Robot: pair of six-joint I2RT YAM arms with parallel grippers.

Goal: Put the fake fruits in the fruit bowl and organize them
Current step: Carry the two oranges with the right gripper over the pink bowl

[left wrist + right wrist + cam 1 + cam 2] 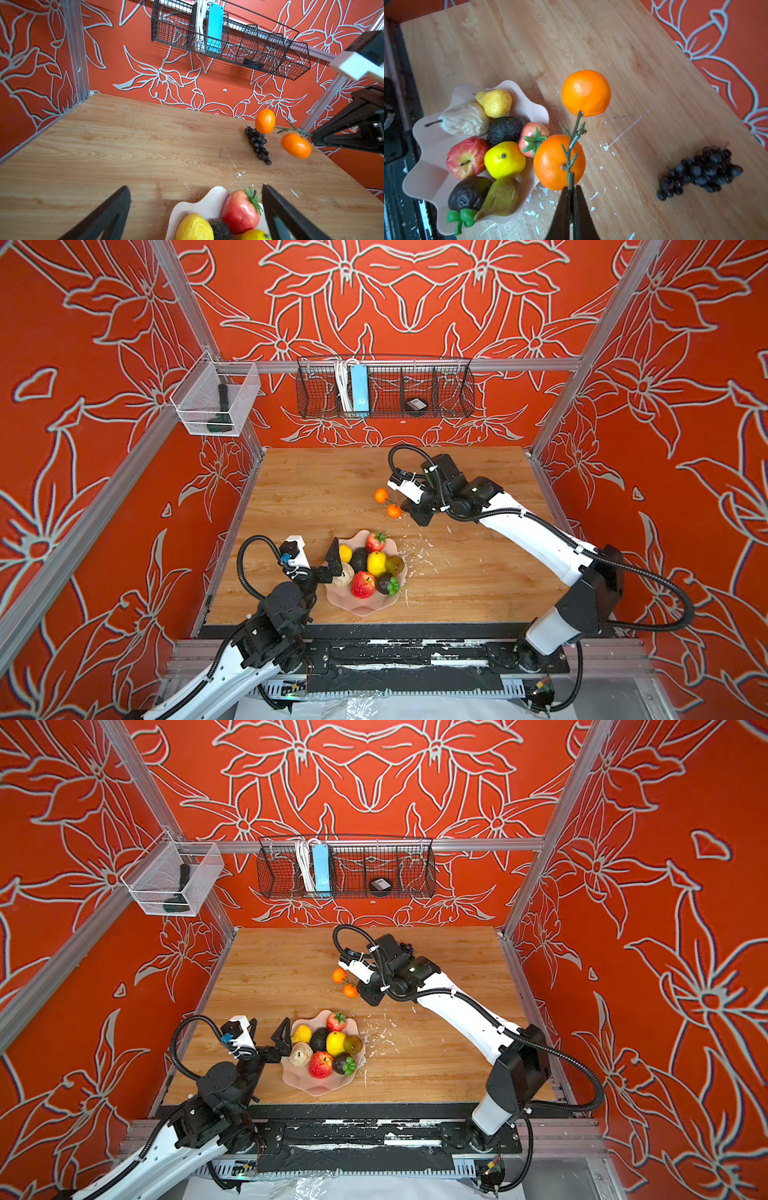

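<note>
While the right claw (572, 194) pinches the green stem (570, 176) of the orange sprig (577, 128), its jaws are closed tight on that stem alone. The two oranges (586, 92) hang out beyond the fingertips, clear of the table (643, 62). Just past the nearer orange, off to one side of the claw's line, sits the fruit bowl (425, 182). It is already crowded with an apple (467, 158), lemon (504, 160), tomato (532, 137), avocado (505, 129), a beige pear-shaped fruit (465, 120) and others. On the claw's opposite side, well apart, the grape bunch (699, 170) lies on the bare wood, the one fruit neither held nor bowled. Farther off, at the bowl's far rim, the left claw (195, 188) hovers with its jaws spread wide, holding nothing.

The step in hand looks like carrying the sprig to the bowl. The next move likely calls for swinging the claw over the bowl and lowering until the oranges rest on the piled fruits. Only then should it let go. On so thin a stem the sprig may pivot, and the heap could shed a fruit.
</note>
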